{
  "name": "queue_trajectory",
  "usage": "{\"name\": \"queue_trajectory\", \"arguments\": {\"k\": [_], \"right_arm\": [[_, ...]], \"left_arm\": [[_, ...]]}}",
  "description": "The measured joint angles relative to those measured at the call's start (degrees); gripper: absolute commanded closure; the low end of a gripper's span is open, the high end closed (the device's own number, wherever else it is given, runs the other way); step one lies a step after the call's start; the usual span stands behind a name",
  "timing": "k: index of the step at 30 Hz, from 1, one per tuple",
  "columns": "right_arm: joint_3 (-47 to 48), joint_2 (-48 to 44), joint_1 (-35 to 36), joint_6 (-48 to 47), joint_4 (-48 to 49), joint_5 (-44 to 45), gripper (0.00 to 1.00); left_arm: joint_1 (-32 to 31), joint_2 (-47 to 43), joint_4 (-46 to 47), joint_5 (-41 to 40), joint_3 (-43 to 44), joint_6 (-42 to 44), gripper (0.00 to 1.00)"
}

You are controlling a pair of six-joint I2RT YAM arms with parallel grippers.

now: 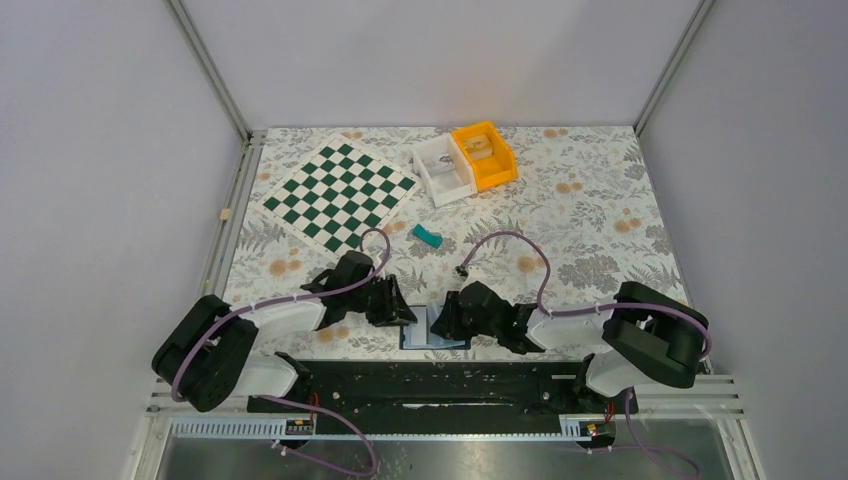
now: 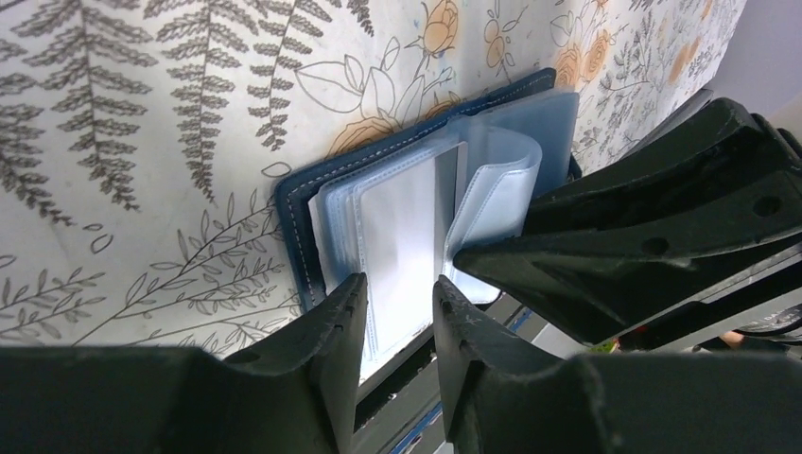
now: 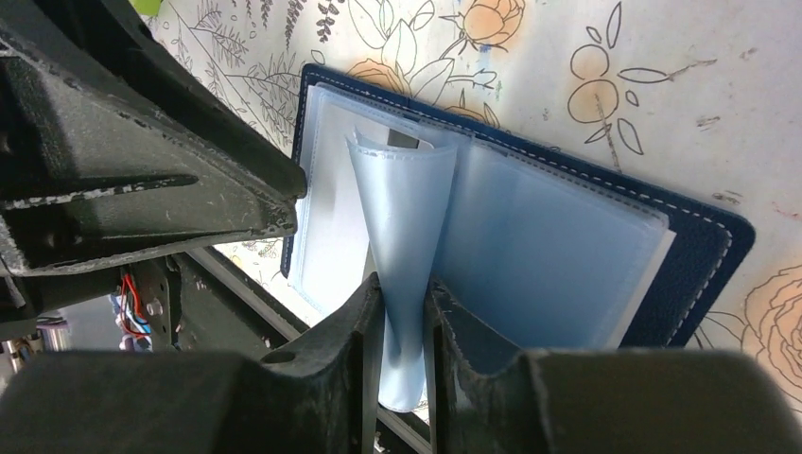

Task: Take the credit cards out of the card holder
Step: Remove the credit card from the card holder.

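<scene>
Floral tabletop (image 1: 590, 220) all the way across, grey ferns and orange roses in the print. Far left sits a green-and-white checkerboard (image 1: 338, 195), turned at an angle so one corner points toward the near edge. Just right of it, a white bin (image 1: 452, 192), and touching that bin's right side, an orange bin (image 1: 500, 172); each has something small inside, too small to make out. Near the checkerboard's right corner lies a little teal block (image 1: 428, 236), alone on the cloth. Over at the left rail, a tiny tan piece (image 1: 226, 213). Plain pale walls close in on three sides, with a metal post (image 1: 208, 65) at each back corner.
</scene>
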Motion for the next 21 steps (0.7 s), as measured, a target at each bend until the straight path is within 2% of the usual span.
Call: {"name": "queue_trajectory", "arguments": {"k": [8,12,16,21], "right_arm": [[-3.0,-0.3,-0.9,0.3,5.2,-1.8,0.73],[-3.7,-0.6,-1.0,0.4,6.3,-2.0,0.74],[-3.8,-1.0,-1.2,0.4,6.5,-2.1,0.74],[-3.8,-1.5,-1.3,0.4,6.7,-2.1,0.75]], "left_arm": [[-1.5,3.1,2.2,-0.8,1.7,-0.4,0.75],[-2.1,3.1,1.2,-2.1,2.3,-0.3,0.71],[-2.6,0.3,-1.5,-5.3,2.9,-0.1,0.69],[-2.7,-3.6,-3.0,-7.0,3.5,-0.1,0.71]]}}
